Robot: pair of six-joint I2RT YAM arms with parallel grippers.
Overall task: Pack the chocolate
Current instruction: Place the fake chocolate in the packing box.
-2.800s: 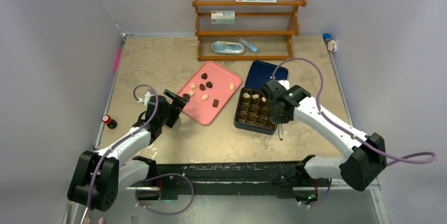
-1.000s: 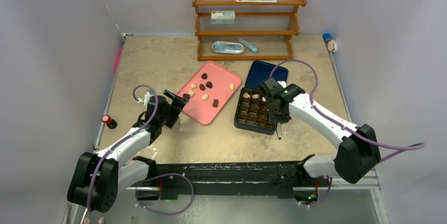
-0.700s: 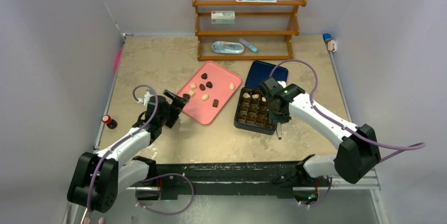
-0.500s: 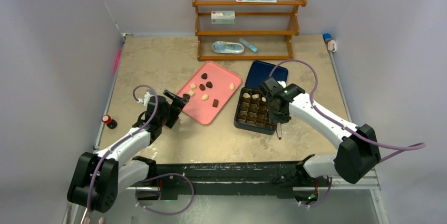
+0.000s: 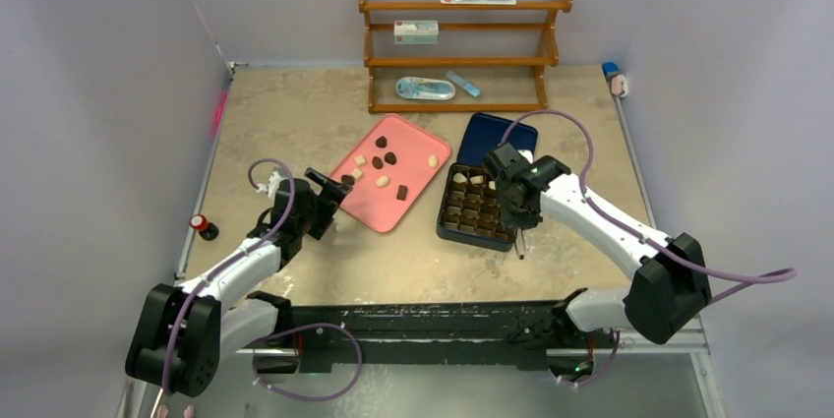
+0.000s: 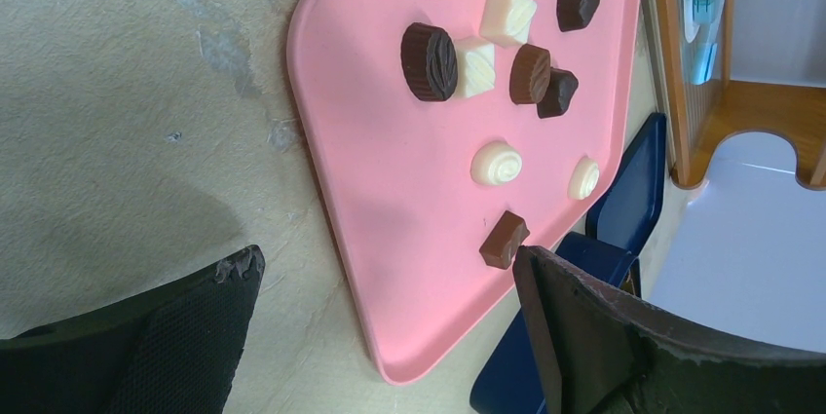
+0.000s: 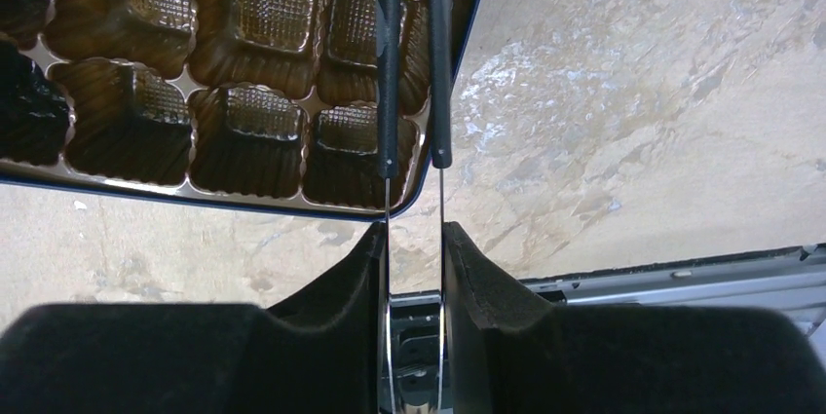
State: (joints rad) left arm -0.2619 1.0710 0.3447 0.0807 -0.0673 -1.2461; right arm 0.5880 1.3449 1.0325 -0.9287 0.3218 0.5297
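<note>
Right gripper (image 7: 414,239) is pinched on a pair of tweezers (image 7: 387,73). The two thin prongs stand slightly apart and hang down by the near right corner of the gridded box (image 7: 275,7); their tips run out of the wrist view. Left gripper (image 6: 387,268) is spread wide, low over the table (image 5: 295,113), at the near left side of the pink tray (image 6: 370,180).

Most of the chocolate (image 6: 429,61) lies loose on that tray, ahead of the left fingers. There are nine pieces: a cluster of dark and cream ones, two cream rounds, and a brown square that shows just by one fingertip in the wrist view. The right gripper is well apart from them, with the box between. Cream pieces (image 5: 459,178) sit in the box's far row, toward its far left corner.

The right arm reaches in from the near right of the table, its wrist bent steeply downward at the box's right side. The left arm stretches forward and inward from the near left, pointing at the tray. A blue lid (image 5: 497,133) lies just behind the box.
</note>
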